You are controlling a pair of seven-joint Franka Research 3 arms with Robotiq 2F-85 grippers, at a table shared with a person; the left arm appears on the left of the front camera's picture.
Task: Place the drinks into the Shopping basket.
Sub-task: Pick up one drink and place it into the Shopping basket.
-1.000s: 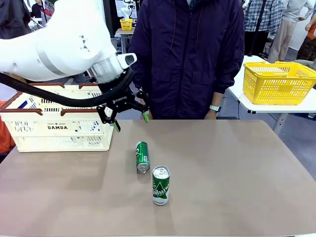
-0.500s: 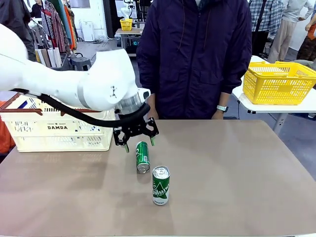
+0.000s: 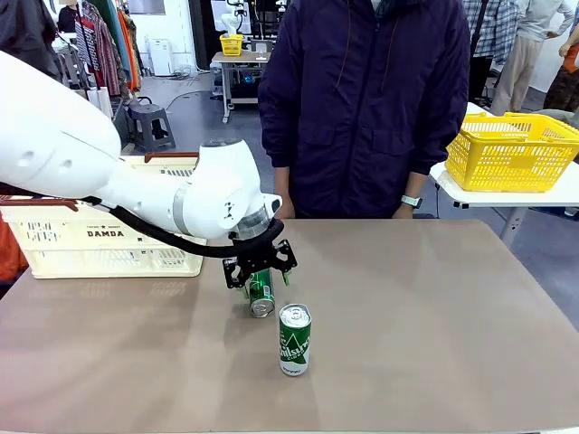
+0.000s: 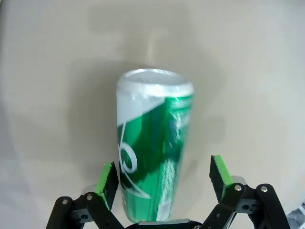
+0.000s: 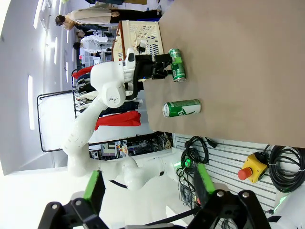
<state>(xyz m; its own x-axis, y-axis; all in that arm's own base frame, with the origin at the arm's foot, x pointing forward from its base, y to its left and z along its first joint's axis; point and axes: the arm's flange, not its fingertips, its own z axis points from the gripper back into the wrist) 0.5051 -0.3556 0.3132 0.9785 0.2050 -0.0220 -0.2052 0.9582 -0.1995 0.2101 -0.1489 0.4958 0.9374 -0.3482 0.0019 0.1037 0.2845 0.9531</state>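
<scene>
1. Your bench is smooth, matte tan; an upright green can stands nearest you.
2. Your left tool gapes wide astride the lying green can, gripping nothing.
3. The slotted cream Shopping basket sits far left.
4. Your right tool is spread wide, empty.

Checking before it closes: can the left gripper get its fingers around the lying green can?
Probably yes: the open left gripper already straddles the lying green metal can, nothing between.
</scene>
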